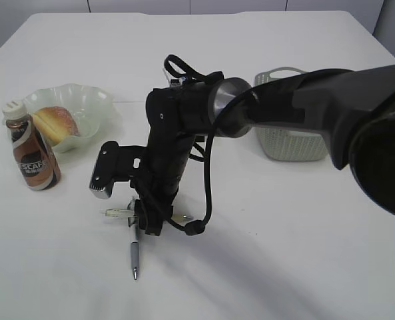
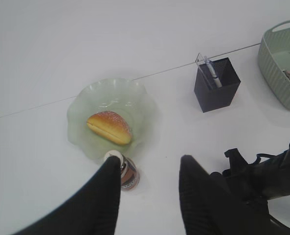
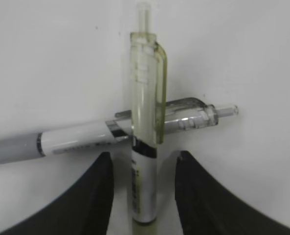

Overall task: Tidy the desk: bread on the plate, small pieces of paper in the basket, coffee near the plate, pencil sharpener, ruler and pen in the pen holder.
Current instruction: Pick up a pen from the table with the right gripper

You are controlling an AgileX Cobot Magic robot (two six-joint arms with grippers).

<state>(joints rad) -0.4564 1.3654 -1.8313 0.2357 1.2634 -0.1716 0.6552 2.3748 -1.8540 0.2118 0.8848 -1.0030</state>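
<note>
two pens lie crossed on the white table [image 1: 284,253]: a clear-topped pen [image 3: 145,142] runs between the right gripper's [image 3: 144,196] fingers [image 3: 98,191], over a grey-and-white pen [image 3: 76,139]. whether the half-open jaws already pinch it, i cannot tell. the left gripper [image 2: 147,191] hangs half open and empty above the coffee bottle [image 2: 125,172], which stands touching the plate [image 2: 86,110] with the bread [image 2: 109,127]. the pen holder [image 2: 217,84] and basket [image 2: 281,58] sit farther off.
</note>
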